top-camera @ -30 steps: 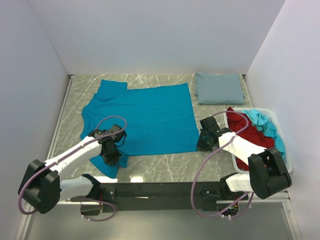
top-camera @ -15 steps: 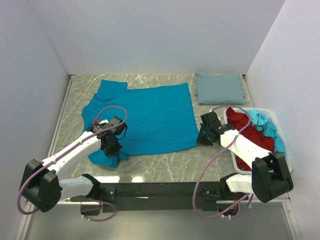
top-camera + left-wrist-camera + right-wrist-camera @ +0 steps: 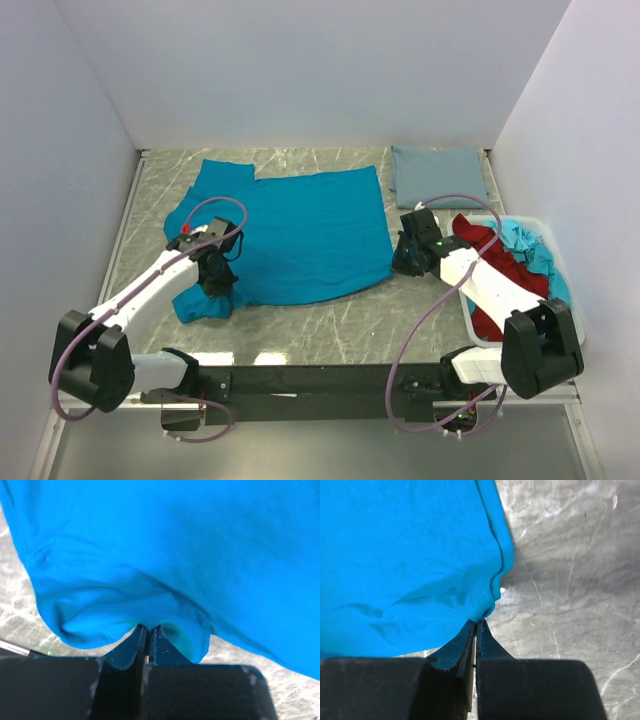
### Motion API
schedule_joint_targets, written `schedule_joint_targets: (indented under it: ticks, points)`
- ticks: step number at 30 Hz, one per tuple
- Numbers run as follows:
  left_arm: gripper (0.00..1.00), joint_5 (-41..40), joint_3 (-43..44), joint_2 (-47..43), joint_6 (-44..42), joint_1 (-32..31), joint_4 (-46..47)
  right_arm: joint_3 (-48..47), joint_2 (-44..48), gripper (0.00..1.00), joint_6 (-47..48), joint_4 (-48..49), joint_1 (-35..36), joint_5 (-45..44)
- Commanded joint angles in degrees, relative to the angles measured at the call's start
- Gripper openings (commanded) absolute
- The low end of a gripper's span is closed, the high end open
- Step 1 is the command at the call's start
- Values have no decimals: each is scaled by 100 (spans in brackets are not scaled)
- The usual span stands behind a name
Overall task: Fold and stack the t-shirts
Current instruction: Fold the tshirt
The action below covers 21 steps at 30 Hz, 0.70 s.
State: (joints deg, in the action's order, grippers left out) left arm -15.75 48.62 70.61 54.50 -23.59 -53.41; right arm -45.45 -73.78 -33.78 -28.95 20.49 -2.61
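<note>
A bright teal-blue t-shirt (image 3: 300, 230) lies spread on the marble table. My left gripper (image 3: 217, 282) is shut on its near left part by the sleeve, the cloth pinched between the jaws in the left wrist view (image 3: 150, 600). My right gripper (image 3: 408, 262) is shut on the shirt's near right hem corner, seen in the right wrist view (image 3: 420, 565). The near edge is lifted and drawn back over the shirt. A folded dusty grey-blue t-shirt (image 3: 437, 177) lies at the back right. Dark red (image 3: 490, 262) and light turquoise (image 3: 530, 245) shirts fill the bin.
A white plastic bin (image 3: 575, 318) stands at the right edge of the table. White walls close the table on the left, back and right. The black rail holding the arm bases (image 3: 320, 382) runs along the near edge.
Both grippers have moved away from the near edge toward the back, carrying the teal-blue shirt's near edge with them. The shirt's near edge now lies farther back.
</note>
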Motion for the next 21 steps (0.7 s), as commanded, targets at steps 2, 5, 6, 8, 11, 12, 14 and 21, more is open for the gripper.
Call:
schedule_joint_targets:
  ticks: [2,5,6,8,11,12,14,21]
  points:
    - [0,116,437,198,-440,136,296,-473,-154,0,100,-85,25,-196]
    - [0,37,631,330,-537,241,296,-683,-260,0,126,-146,25,-231]
    - [0,2,718,366,-598,302,313,-728,-303,0,126,-155,25,-231]
    - [0,-7,815,479,-677,346,331,-868,-409,0,126,-172,25,-205]
    - [0,-95,1009,655,-809,408,366,-1044,-558,0,126,-181,25,-240]
    - [0,-130,1096,691,-853,434,384,-1097,-594,0,126,-181,16,-248]
    - [0,-183,1176,805,-897,478,498,-1237,-699,0,135,-164,8,-257]
    - [0,-122,1536,1095,-1195,821,902,-1686,-1094,0,205,-173,-28,-310]
